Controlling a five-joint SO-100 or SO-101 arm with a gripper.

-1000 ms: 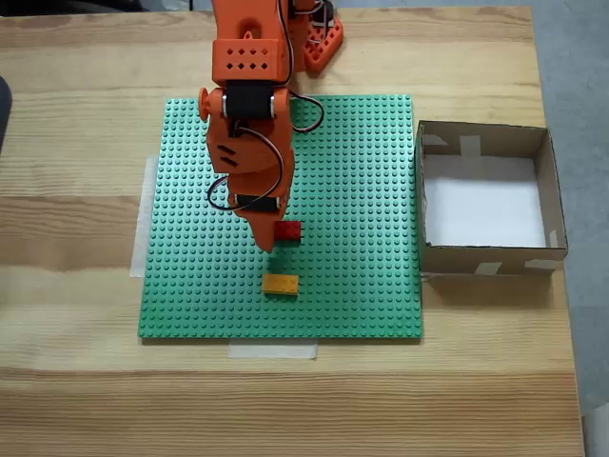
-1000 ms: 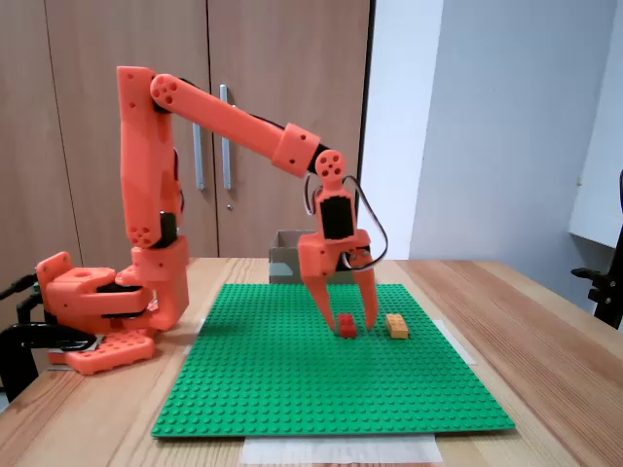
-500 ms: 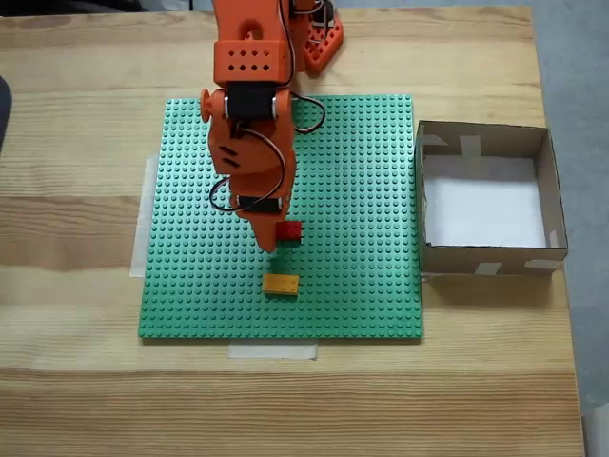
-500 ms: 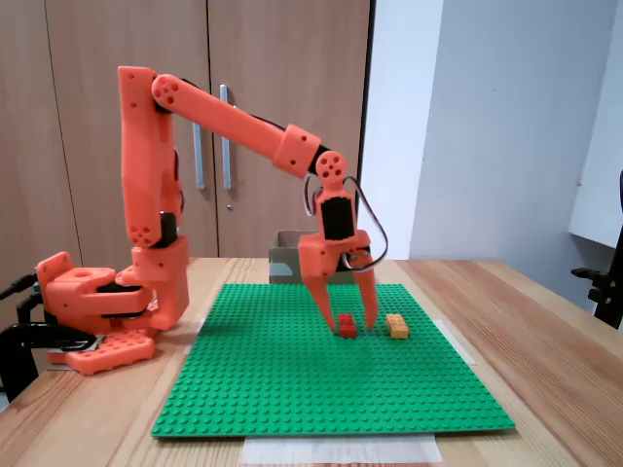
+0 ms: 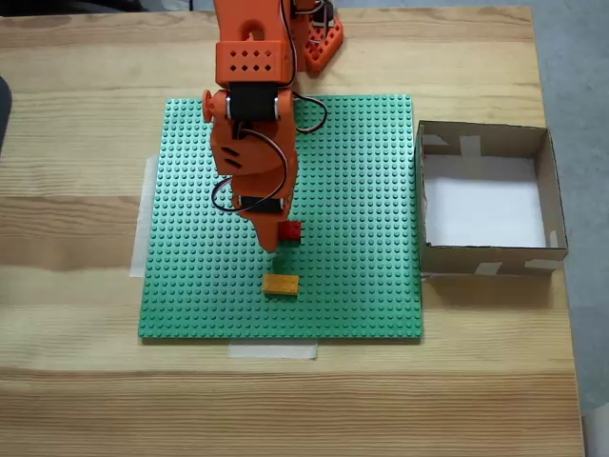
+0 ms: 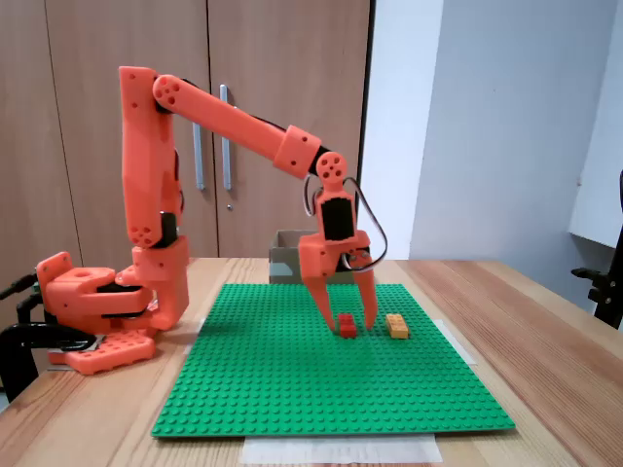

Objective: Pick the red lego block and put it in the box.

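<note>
Wooden cupboard doors and a pale wall stood behind the worktop (image 6: 545, 321), which carried a green baseplate (image 5: 362, 286) with the box (image 5: 487, 259) just off its right edge in the fixed view from above. Over the last second the arm had barely moved: its wrist drifted slightly to the right in that view, and the gripper (image 6: 348, 325) kept its place over the red lego block (image 6: 347, 324). The block had not shifted either, so the grasp looked lined up but not yet made.

From the side, the fingers (image 6: 371, 313) were spread apart, one on each side of the red block, with their tips low near the baseplate and a gap visible on the right. The view from above hid that gap, since the arm covered part of the red lego block (image 5: 290, 230). It did show the yellow-orange brick (image 5: 281, 284) lying apart, nearer the camera edge, and the box's white bottom with nothing in it.
</note>
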